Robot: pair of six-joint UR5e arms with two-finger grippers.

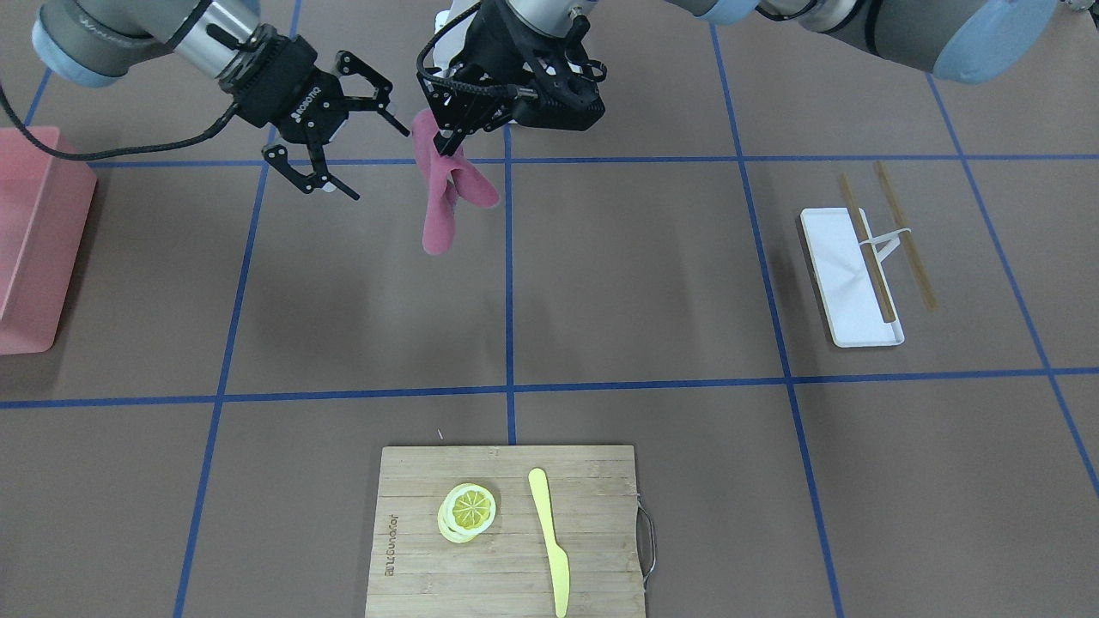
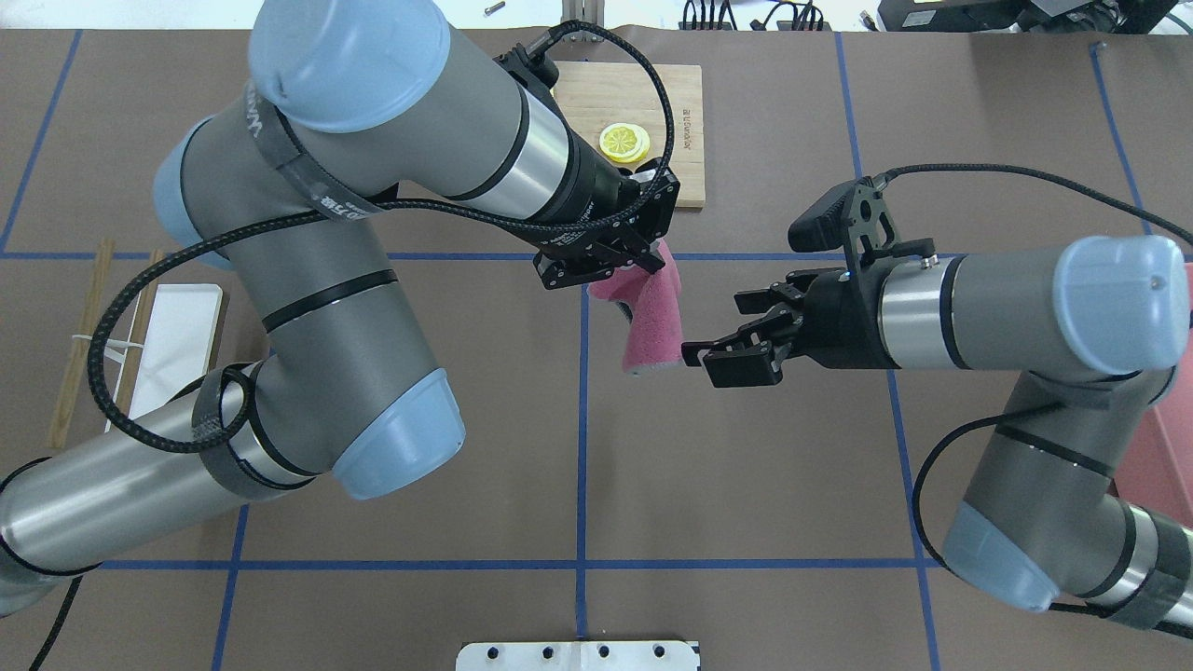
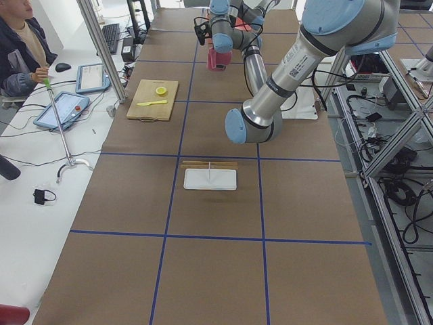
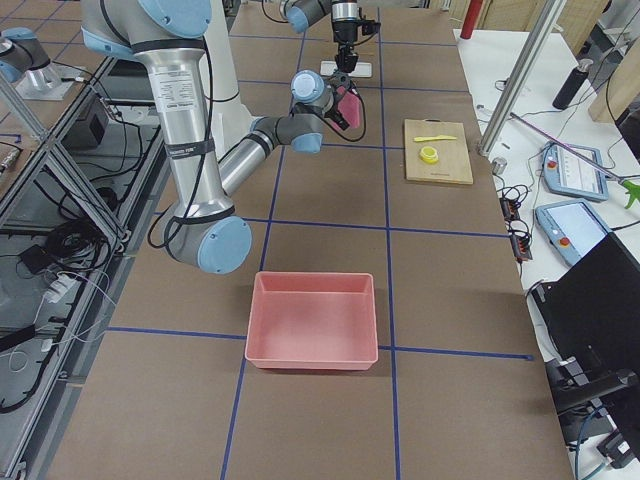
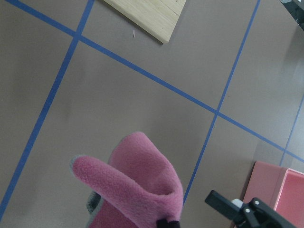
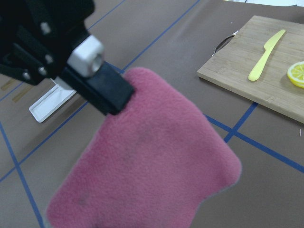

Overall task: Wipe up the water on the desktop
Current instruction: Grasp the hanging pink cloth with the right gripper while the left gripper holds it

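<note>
Fleecy pink cloth (image 1: pixel 445 202) hangs over matte brown desktop (image 1: pixel 644 283).
Left gripper (image 1: pixel 446 144) pinches its top edge; right gripper (image 1: pixel 378 163) nearby, jaws spread.

Lemon slices (image 1: pixel 468 510) and a yellow knife (image 1: pixel 549 542) lie apart on the bamboo board (image 1: pixel 592 498).

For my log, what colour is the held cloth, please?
The cloth is pink; clearest in the right wrist-mounted view.
</note>
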